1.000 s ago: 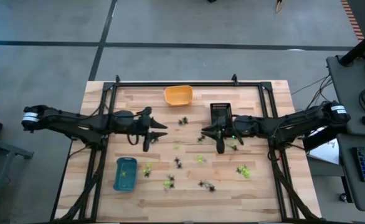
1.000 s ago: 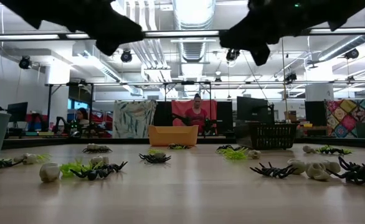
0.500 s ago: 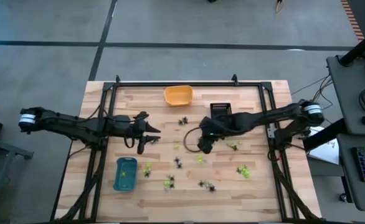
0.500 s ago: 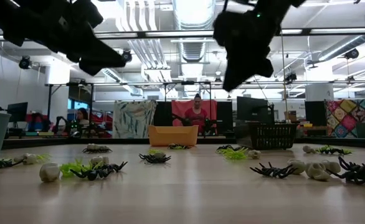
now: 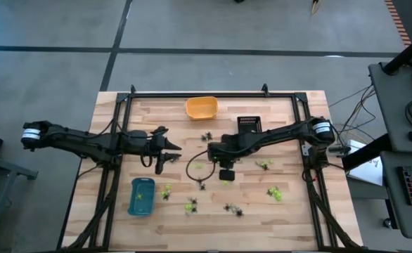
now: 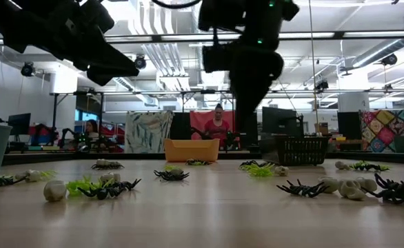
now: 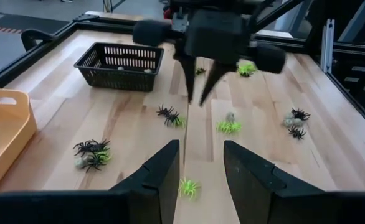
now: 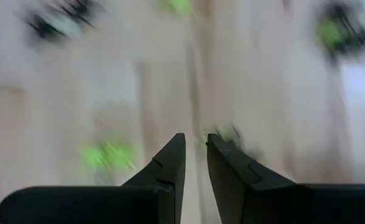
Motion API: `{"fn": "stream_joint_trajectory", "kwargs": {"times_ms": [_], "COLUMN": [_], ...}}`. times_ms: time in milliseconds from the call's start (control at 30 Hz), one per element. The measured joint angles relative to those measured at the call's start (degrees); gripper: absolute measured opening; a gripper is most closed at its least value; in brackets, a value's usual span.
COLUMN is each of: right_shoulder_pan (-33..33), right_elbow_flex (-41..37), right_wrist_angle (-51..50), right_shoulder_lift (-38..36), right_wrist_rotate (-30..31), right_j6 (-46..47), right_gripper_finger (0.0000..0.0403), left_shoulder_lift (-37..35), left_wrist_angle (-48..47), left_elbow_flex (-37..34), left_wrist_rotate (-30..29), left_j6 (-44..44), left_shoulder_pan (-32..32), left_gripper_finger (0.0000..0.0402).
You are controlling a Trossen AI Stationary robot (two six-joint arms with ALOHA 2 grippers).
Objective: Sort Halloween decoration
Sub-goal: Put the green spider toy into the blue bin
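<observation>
Two dark arms reach over a wooden table [image 5: 290, 218] from opposite sides, seen from above. Three trays sit on it: a blue tray [image 5: 140, 196] near the front left, an orange tray [image 5: 201, 107] at the back middle, and a black basket [image 5: 249, 124] just right of it. Scattered between them are many tiny trinkets, too small to count exactly: lime-green ones [image 5: 166, 190] beside the blue tray and toward the right front, black spiders [image 5: 207, 137] near the middle and front, with a few whitish pieces [image 6: 54, 190] that show clearly only in the low and left wrist views. None is in either gripper. Left gripper [image 5: 171, 153] hangs above the table left of centre, its fingers [image 7: 164, 180] parted with nothing between them; its wrist view looks across at a green trinket [image 7: 188, 186] lying on the boards just ahead of them. Right gripper [image 5: 225, 173] points down over the middle of the table, above the trinkets there; its fingers [image 8: 170, 163] stand a narrow gap apart with bare wood between, holding nothing. Left wrist view shows two small pieces inside the basket and the right gripper's fingers hanging clear of the wood. Low view alone shows the room behind, where a person [image 6: 218, 125] sits past the orange tray and another sits further left. Right wrist view is smeared, showing only green and dark blots on the wood.
</observation>
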Motion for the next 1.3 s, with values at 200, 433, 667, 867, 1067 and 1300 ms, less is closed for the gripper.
{"fn": "stream_joint_trajectory", "kwargs": {"times_ms": [200,433,667,867,1067,1300], "right_shoulder_pan": [-0.43,-0.42,-0.42,-0.42,-0.44,-0.80], "right_elbow_flex": [-2.47,-8.20,-15.67,-21.55,-27.25,-29.03], "right_wrist_angle": [13.26,23.27,32.80,44.55,59.38,64.05], "right_shoulder_lift": [0.11,-0.22,-0.23,-0.24,-0.25,-0.22], "right_wrist_rotate": [-3.32,-3.33,-3.33,-3.31,-2.13,-0.19], "right_j6": [-7.34,-10.20,-9.46,-8.41,-7.63,-7.54], "right_gripper_finger": [0.0089,0.0131,0.0150,0.0151,0.0151,0.0151], "left_shoulder_lift": [2.21,8.64,17.83,25.60,34.43,44.65], "left_wrist_angle": [0.51,3.15,10.53,17.22,22.38,21.82], "left_elbow_flex": [-0.05,-0.06,-0.08,-0.07,2.78,7.83], "left_wrist_rotate": [-0.02,0.02,0.02,-0.02,0.02,0.09], "left_j6": [-2.35,-4.02,-4.08,-3.94,-3.04,0.29], "left_shoulder_pan": [0.00,-0.02,-0.02,-0.02,-0.02,-0.02], "left_gripper_finger": [0.0108,0.0106,0.0084,0.0054,0.0021,0.0002]}}
